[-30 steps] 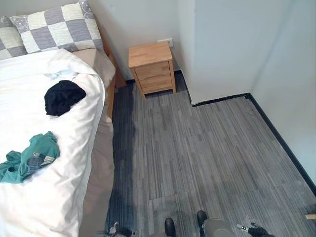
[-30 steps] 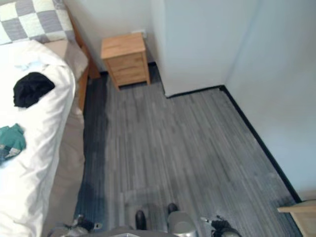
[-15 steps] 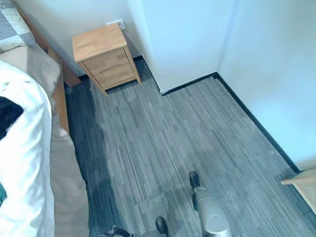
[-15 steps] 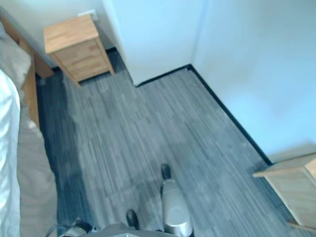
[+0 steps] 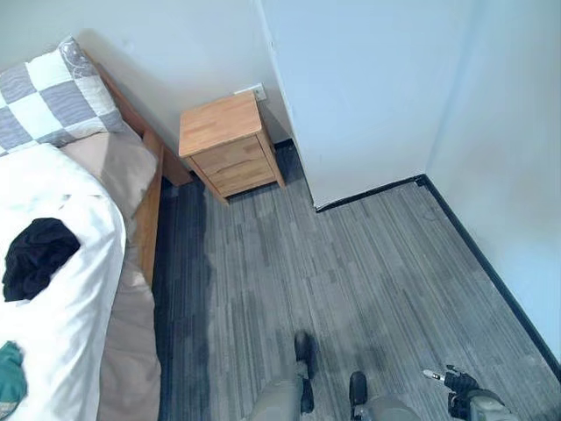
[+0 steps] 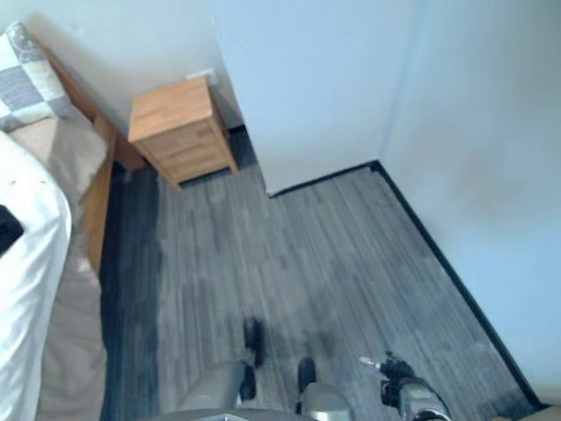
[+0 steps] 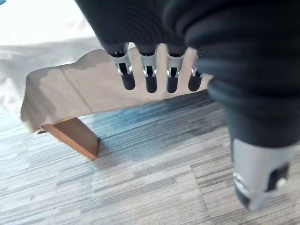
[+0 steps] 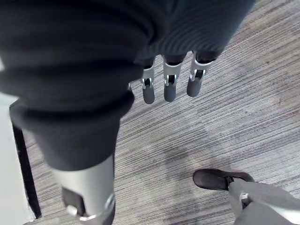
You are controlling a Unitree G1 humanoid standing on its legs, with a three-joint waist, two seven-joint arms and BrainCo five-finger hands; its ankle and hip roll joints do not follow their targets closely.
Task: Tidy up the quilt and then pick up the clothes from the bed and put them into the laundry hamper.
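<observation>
A white quilt covers the bed at the left. On it lies a crumpled black garment, and a teal garment shows at the lower left edge. My left hand hangs low beside the bed, fingers straight and holding nothing, over the floor by the bed's wooden leg. My right hand also hangs open over the grey floor, and it shows at the lower right of the left eye view, far from the bed.
A checkered pillow lies at the bed's head. A beige sheet hangs down the bed's side. A wooden nightstand stands against the wall beside a jutting wall corner. Grey plank floor stretches to the right.
The camera has swung back towards the bed, so more of the quilt, pillow and black garment is in view again. The clothes lie as they did a second ago.
</observation>
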